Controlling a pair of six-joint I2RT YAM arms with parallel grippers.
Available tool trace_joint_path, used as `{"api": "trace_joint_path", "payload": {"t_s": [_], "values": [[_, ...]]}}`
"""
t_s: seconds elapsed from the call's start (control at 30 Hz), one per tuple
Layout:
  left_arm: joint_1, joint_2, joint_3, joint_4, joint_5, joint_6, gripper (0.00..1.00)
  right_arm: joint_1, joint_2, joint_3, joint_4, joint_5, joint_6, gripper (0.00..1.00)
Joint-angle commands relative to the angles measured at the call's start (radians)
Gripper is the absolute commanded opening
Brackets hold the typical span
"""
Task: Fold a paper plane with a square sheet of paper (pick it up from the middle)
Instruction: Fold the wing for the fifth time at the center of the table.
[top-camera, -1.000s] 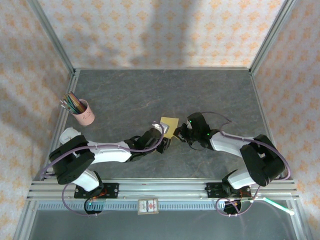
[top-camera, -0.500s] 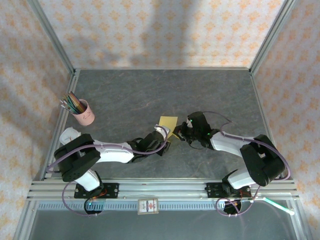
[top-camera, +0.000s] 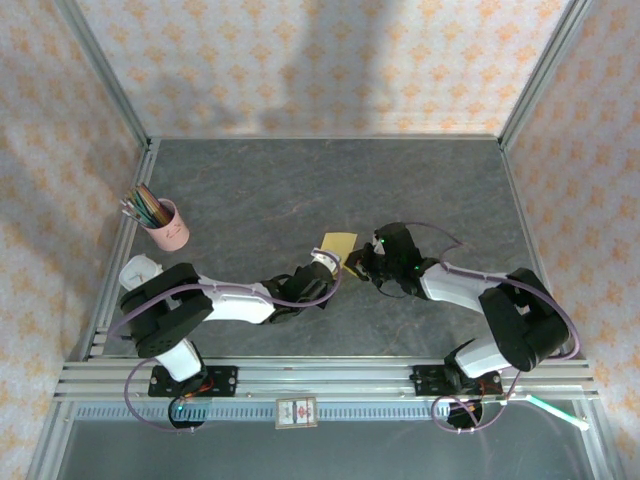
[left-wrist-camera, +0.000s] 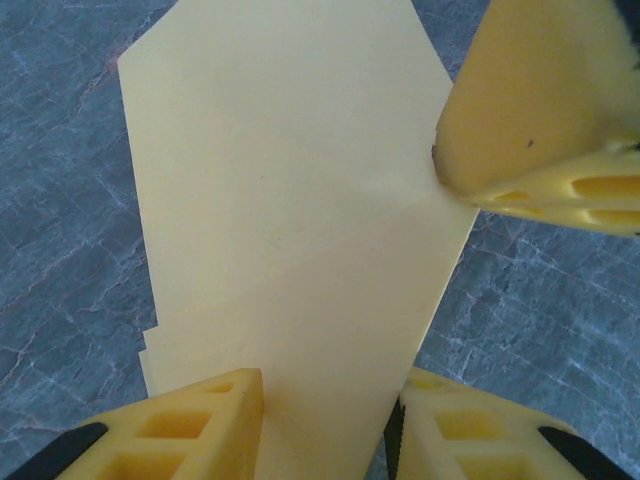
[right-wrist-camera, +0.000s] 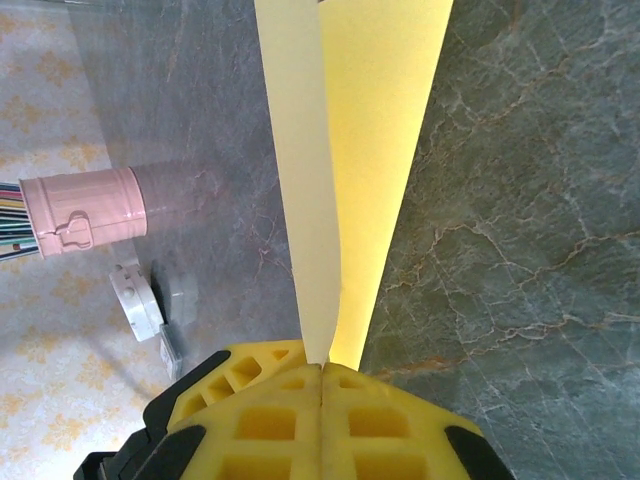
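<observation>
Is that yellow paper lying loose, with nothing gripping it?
No, the right gripper is pinched shut on an edge of the square sheet of paper.

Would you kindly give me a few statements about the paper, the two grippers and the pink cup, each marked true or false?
1. The right gripper is shut on an edge of the yellow paper. True.
2. The left gripper is fully closed. False: its jaws stand apart, with the paper across the gap between them.
3. The pink cup stands upright near the left edge of the table and holds coloured pencils. True.
4. The paper is a flat, uncreased square. False: it shows a crease, slanted corners and stacked layers along one edge.
</observation>
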Motion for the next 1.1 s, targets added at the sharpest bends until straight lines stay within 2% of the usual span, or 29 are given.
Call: {"api": "trace_joint_path", "payload": {"t_s": [0.0,0.4,0.6,0.7,1.07], "values": [[-0.005,0.02,0.027,-0.009,-0.029,0.01,0.36,-0.006,0.013,0.007,0.024,-0.015,0.009,0.0],[-0.004,0.015,0.03,-0.023,-0.049,0.013,0.28,-0.008,0.029,0.011,0.013,-0.016,-0.004,0.0],[-0.004,0.014,0.023,-0.027,-0.065,0.033,0.37,-0.012,0.03,0.024,-0.008,-0.021,-0.016,0.0],[-0.004,0.021,0.022,-0.025,-0.073,0.041,0.38,-0.016,0.029,0.029,-0.014,-0.022,-0.021,0.0],[-0.004,0.02,0.031,-0.022,-0.075,0.045,0.23,-0.016,0.044,0.031,-0.014,-0.031,-0.029,0.0]]}}
